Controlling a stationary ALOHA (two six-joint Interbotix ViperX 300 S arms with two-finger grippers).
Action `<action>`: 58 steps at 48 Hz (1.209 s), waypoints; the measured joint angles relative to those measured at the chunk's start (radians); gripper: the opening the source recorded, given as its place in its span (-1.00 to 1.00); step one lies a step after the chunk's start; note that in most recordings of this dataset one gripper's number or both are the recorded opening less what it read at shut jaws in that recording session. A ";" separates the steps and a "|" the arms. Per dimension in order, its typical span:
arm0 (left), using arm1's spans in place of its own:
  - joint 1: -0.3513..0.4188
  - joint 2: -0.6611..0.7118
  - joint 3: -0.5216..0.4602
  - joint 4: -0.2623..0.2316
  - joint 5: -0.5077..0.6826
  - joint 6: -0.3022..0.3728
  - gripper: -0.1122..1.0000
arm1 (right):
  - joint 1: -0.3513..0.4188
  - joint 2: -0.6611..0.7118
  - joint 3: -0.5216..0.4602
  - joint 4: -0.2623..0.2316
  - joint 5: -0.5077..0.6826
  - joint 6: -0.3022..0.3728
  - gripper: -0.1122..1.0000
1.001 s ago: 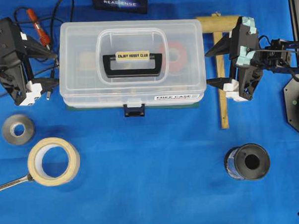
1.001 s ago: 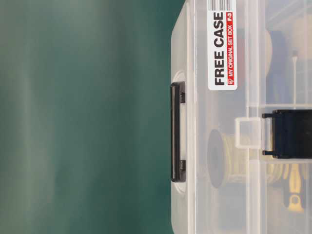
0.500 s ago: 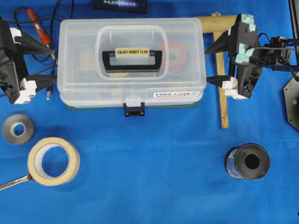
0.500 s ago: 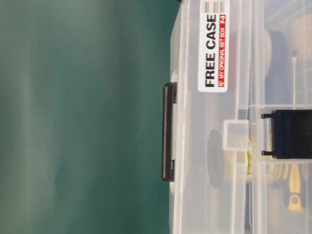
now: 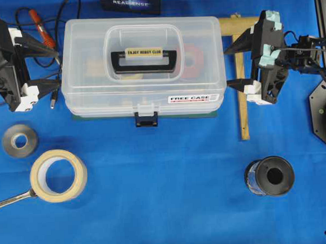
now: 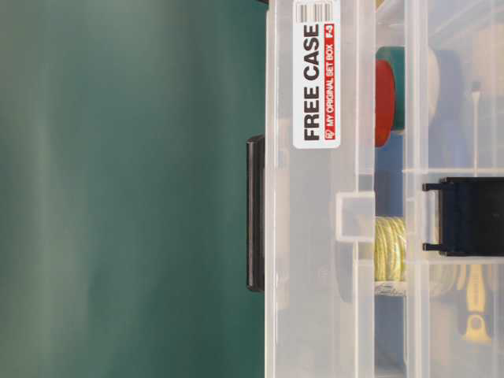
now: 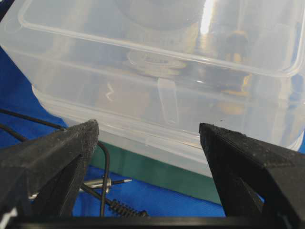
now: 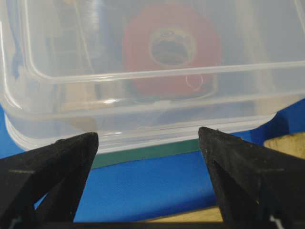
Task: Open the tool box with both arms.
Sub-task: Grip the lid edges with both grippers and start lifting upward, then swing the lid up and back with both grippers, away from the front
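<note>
Blue cloth all over the bench, and your tool box sits up top centre on a green mat, handle label reading ENJOY HOBBY CLUB, dark latch at the front edge, FREE CASE sticker front-right. Table-level cam shows the lid lifted off the base, gap open w/ a red roll and yellow spool visible inside. Your left gripper is at the box's left end, jaws wide apart, tips right by the wall; can't tell if they touch. Right gripper mirrors it at the right end, teal patches, jaws spread too, nothing clamped. Around you: grey tape roll, masking tape over a wrench, black spool, wooden square, RealSense box, cables w/ red probe.
</note>
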State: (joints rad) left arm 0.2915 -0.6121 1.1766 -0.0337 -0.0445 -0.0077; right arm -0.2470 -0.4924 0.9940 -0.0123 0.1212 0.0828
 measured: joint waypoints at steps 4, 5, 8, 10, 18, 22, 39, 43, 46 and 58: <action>0.003 -0.003 -0.003 0.002 0.000 0.002 0.80 | -0.003 -0.008 -0.002 -0.009 0.003 -0.002 0.75; 0.003 -0.003 -0.003 0.002 0.000 0.002 0.80 | -0.003 -0.011 -0.002 -0.011 0.003 -0.002 0.75; 0.006 -0.009 -0.003 0.002 0.000 0.002 0.80 | -0.008 -0.018 -0.006 -0.015 0.005 -0.003 0.75; 0.011 -0.012 -0.005 0.002 0.000 0.002 0.80 | -0.012 -0.025 -0.008 -0.018 0.006 -0.002 0.75; 0.029 -0.037 -0.008 0.002 0.000 0.002 0.80 | -0.041 -0.054 -0.011 -0.023 0.005 -0.002 0.75; 0.046 -0.060 -0.009 0.002 0.000 0.002 0.80 | -0.063 -0.067 -0.018 -0.026 0.005 -0.003 0.75; 0.149 -0.091 -0.034 0.000 -0.025 0.005 0.80 | -0.147 -0.092 -0.049 -0.031 0.003 -0.002 0.75; 0.169 -0.089 -0.038 0.000 -0.044 0.005 0.80 | -0.172 -0.094 -0.055 -0.032 -0.006 -0.002 0.75; 0.189 -0.087 -0.041 0.000 -0.060 0.005 0.80 | -0.190 -0.094 -0.058 -0.031 -0.017 -0.002 0.75; 0.242 -0.075 -0.049 -0.003 -0.107 0.006 0.80 | -0.245 -0.091 -0.072 -0.031 -0.035 0.000 0.75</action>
State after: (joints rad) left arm 0.5338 -0.6872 1.1275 -0.0368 -0.1519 -0.0015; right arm -0.4924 -0.5829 0.9219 -0.0430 0.0859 0.0828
